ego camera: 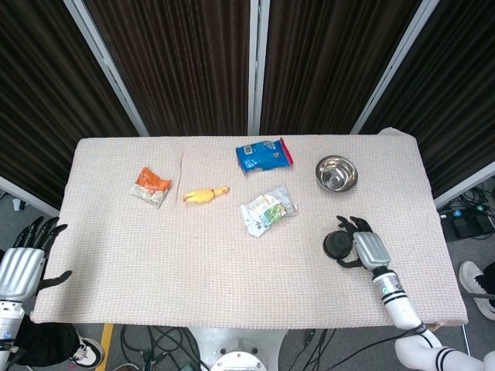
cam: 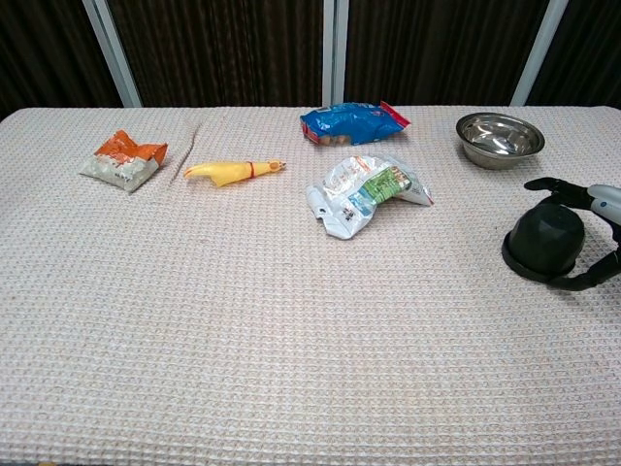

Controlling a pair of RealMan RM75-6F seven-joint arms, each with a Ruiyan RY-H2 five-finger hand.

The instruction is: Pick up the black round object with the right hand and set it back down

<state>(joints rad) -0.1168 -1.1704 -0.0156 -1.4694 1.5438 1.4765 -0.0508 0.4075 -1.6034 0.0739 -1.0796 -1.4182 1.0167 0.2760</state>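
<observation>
The black round object (cam: 543, 243) sits flat on the cloth-covered table (cam: 291, 369) near its right edge, in front of the steel bowl (cam: 500, 138) and well apart from it. The right hand (ego camera: 365, 246) is drawn up against its right side, fingers (cam: 555, 186) curled over the top and the thumb hooked round low at the front, so it looks cupped round the object; whether the grip has actually closed firm I cannot tell. By my reading the reach is done, while the lift and the setting down are both left, since the object is not yet off the table. The left hand (ego camera: 22, 263) hangs off the table's left corner, fingers spread, holding nothing. Further left lie a white-and-green packet (cam: 364, 194), a blue packet (cam: 354, 122), a yellow toy (cam: 231, 171) and an orange packet (cam: 123, 157); their printing is too small to read
</observation>
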